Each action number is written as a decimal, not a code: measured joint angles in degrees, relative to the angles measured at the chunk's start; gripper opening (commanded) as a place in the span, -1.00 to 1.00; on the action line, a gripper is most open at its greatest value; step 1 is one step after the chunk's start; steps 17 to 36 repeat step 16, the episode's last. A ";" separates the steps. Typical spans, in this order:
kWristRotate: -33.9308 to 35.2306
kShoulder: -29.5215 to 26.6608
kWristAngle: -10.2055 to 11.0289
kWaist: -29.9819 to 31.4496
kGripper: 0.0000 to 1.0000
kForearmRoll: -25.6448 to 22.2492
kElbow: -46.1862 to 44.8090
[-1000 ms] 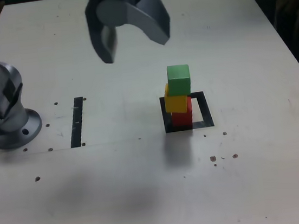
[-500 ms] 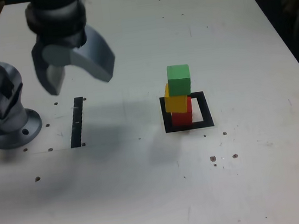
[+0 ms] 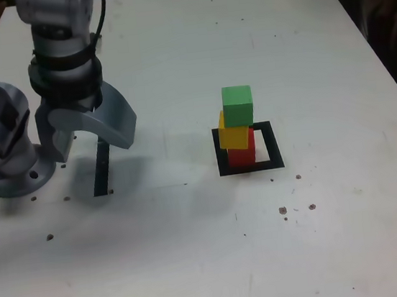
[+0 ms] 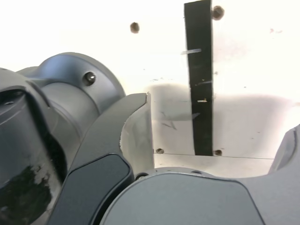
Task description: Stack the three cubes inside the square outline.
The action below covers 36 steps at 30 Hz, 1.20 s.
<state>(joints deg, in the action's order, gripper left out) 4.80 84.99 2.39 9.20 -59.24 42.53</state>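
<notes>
In the exterior view the three cubes stand as one tower: the red cube [image 3: 242,155] at the bottom, the yellow cube [image 3: 234,135] on it, slightly turned and shifted left, and the green cube [image 3: 237,106] on top. The tower rests inside the square outline [image 3: 272,147] of black tape, towards its left side. My gripper [image 3: 90,138] hangs open and empty far to the exterior view's left of the tower, over a black strip. In the wrist view the gripper [image 4: 215,131] shows wide-spread jaws with nothing between them; the cubes are out of that view.
A narrow black tape strip [image 3: 102,164] lies under the gripper, also seen as the strip [image 4: 199,75] in the wrist view. The arm's grey base [image 3: 3,154] stands at the exterior view's left edge. Small holes and dark specks dot the white table [image 3: 196,250].
The open gripper has swung from above the table's middle back to the exterior view's left and lower, down over the black strip. The cube tower has not moved.
</notes>
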 measured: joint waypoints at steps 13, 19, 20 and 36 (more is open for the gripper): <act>1.82 -0.11 3.09 -0.23 0.99 0.04 -2.17; 1.82 -0.19 3.05 -0.23 0.99 0.73 -2.76; 1.82 -0.19 3.05 -0.23 0.99 0.73 -2.76; 1.82 -0.19 3.05 -0.23 0.99 0.73 -2.76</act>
